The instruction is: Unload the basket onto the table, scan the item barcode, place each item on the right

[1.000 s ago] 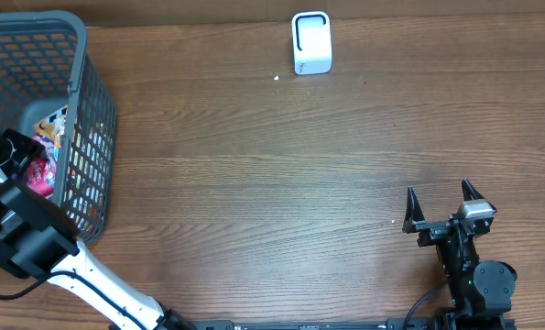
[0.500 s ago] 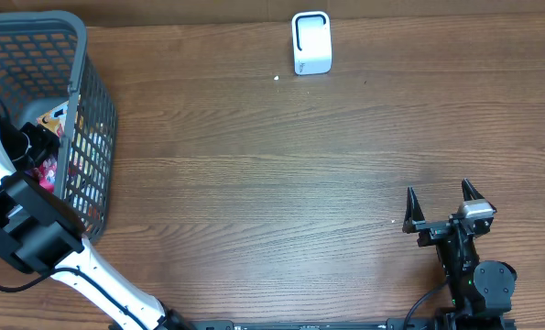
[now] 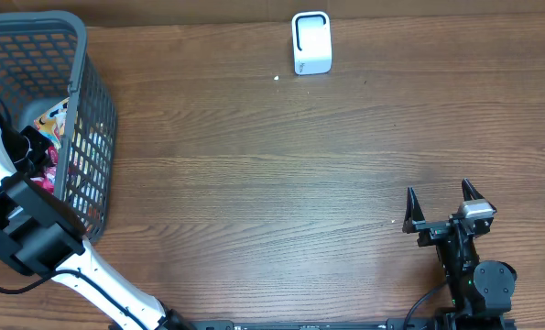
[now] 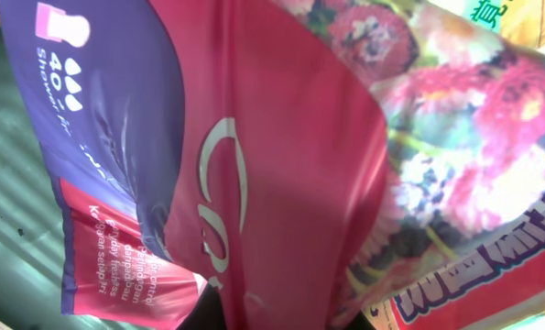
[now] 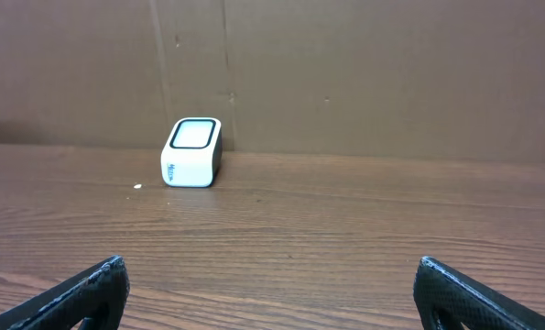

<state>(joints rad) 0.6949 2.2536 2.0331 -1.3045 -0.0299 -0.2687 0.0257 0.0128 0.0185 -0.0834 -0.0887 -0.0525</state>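
Note:
The item is a red and purple pouch [image 4: 281, 183] with white lettering, lying in the grey basket [image 3: 93, 110] at the table's left edge. My left gripper [image 4: 272, 316] reaches down into the basket [image 3: 34, 151] and is shut on a fold of this pouch; only dark bits of its fingers show beside the red film. The white barcode scanner [image 3: 311, 42] stands at the table's far edge, also seen in the right wrist view [image 5: 192, 152]. My right gripper [image 3: 444, 203] rests open near the front right, nothing between its fingertips [image 5: 272, 293].
The pouch in the basket is partly flower-printed, with other packets beside it [image 3: 52, 119]. A small white speck [image 3: 277, 78] lies on the wood left of the scanner. A brown cardboard wall [image 5: 345, 64] stands behind the scanner.
My left gripper has gone from open to shut, closing on the red and purple pouch inside the basket. The right arm has not moved.

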